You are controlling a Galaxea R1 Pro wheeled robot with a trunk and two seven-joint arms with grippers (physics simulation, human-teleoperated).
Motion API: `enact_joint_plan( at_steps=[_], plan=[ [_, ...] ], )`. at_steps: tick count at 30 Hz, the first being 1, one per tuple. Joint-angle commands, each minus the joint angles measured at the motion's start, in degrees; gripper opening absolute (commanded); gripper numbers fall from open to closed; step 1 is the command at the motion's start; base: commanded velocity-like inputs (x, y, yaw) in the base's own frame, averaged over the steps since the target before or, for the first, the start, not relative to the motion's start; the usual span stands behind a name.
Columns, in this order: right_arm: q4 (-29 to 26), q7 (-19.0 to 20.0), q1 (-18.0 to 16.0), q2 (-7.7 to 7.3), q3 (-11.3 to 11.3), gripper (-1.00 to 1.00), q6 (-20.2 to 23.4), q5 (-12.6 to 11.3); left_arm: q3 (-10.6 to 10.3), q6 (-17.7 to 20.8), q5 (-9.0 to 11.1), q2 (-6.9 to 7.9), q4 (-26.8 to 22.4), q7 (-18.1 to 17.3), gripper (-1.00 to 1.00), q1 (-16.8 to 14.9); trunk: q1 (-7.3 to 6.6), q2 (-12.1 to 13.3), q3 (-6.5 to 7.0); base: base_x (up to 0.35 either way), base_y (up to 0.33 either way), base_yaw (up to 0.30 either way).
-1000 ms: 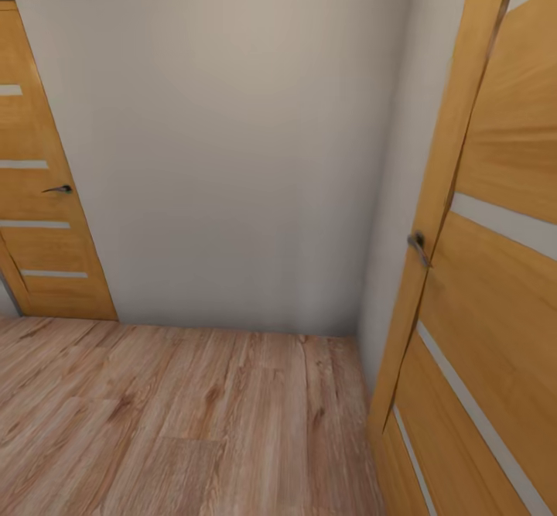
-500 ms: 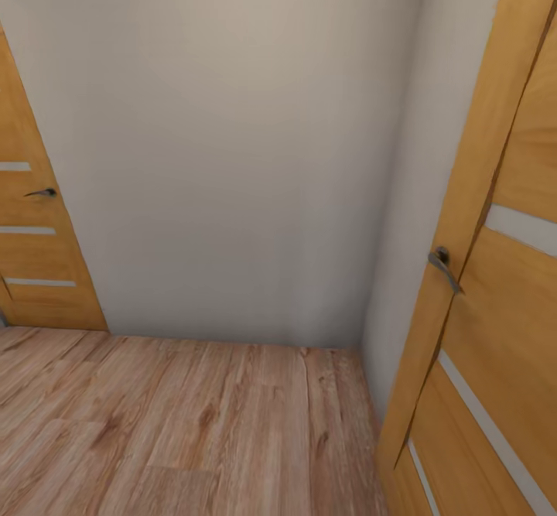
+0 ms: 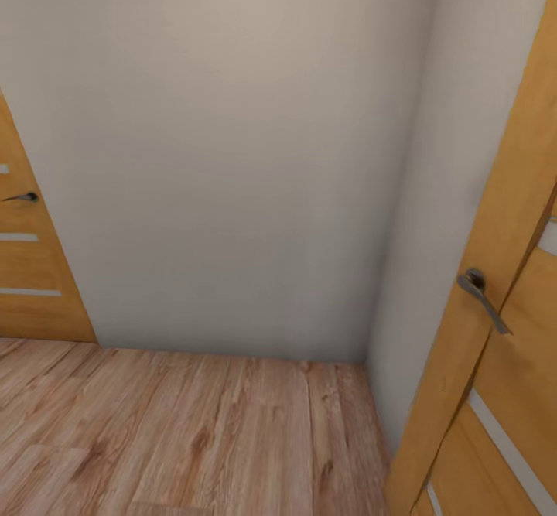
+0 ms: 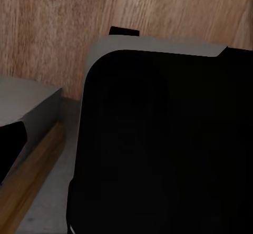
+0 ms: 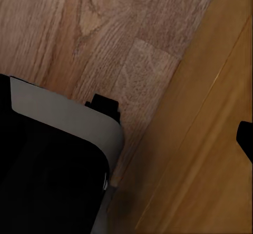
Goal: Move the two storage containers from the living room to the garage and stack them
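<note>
The two storage containers are out of view, and so is the garage. I face a corner of plain beige wall (image 3: 232,152) over light wood plank flooring (image 3: 193,431). In the left wrist view, my own black and grey base (image 4: 168,139) lies over the plank flooring (image 4: 63,28). The right wrist view has the same dark base (image 5: 47,176) beside an orange wooden door face (image 5: 205,155).
A wood-panelled door (image 3: 31,284) with a grey lever handle (image 3: 22,197) stands shut at the left edge. Another orange door (image 3: 495,377), with its handle (image 3: 483,295), stands close at my right. The wall corner (image 3: 371,346) closes off the way straight ahead.
The whole head view has shifted: the camera has come closer to the wall. The left door has slid toward the left edge and the right door toward the right edge.
</note>
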Motion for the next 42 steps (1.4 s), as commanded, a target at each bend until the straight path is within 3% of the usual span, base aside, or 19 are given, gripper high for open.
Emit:
enact_joint_plan(
  at_steps=[1,16,42],
  plan=[
    [0.2,0.1,-0.1,0.01,-0.2,1.0,-0.3,0.2,0.0,-0.1,0.4,-0.01,0.0,0.0,1.0,0.0,0.03,0.0,-0.05,0.321,0.0,0.0],
    [0.2,-0.5,-0.1,0.02,-0.2,1.0,-0.3,0.2,0.0,-0.1,0.4,0.03,0.0,0.1,1.0,0.0,0.03,0.0,-0.05,0.321,0.0,0.014],
    [0.2,-0.6,-0.1,-0.04,-0.2,1.0,-0.3,0.2,0.0,-0.1,0.4,0.01,0.0,0.1,1.0,0.0,0.03,0.0,-0.05,0.321,0.0,0.257]
  ],
)
